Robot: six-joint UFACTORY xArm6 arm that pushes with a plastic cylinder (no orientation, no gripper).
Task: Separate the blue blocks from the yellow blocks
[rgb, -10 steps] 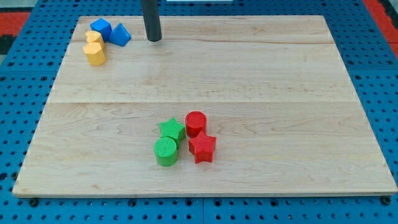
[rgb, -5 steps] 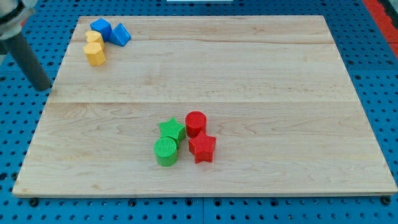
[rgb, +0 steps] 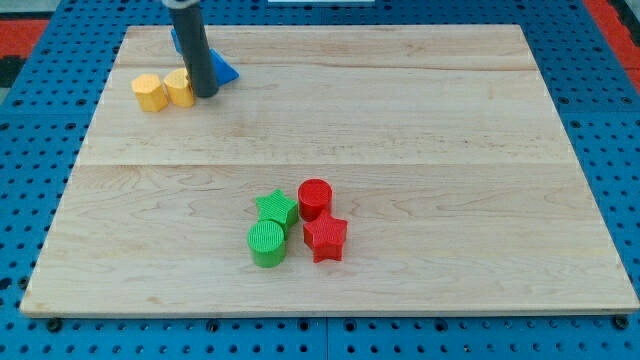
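Observation:
Two yellow blocks sit side by side near the view's top left: one (rgb: 149,92) further left, the other (rgb: 180,87) touching its right side. My tip (rgb: 205,93) stands just right of the second yellow block. A blue triangular block (rgb: 225,71) lies right behind the rod. Another blue block (rgb: 178,40) peeks out at the top, mostly hidden by the rod.
A green star (rgb: 276,208), a green cylinder (rgb: 267,244), a red cylinder (rgb: 314,198) and a red star (rgb: 325,237) are clustered at the lower middle of the wooden board (rgb: 450,150).
The rod swung from off the board's left edge back in to the blocks. The yellow blocks now lie side by side, and the blue triangular block has shifted right.

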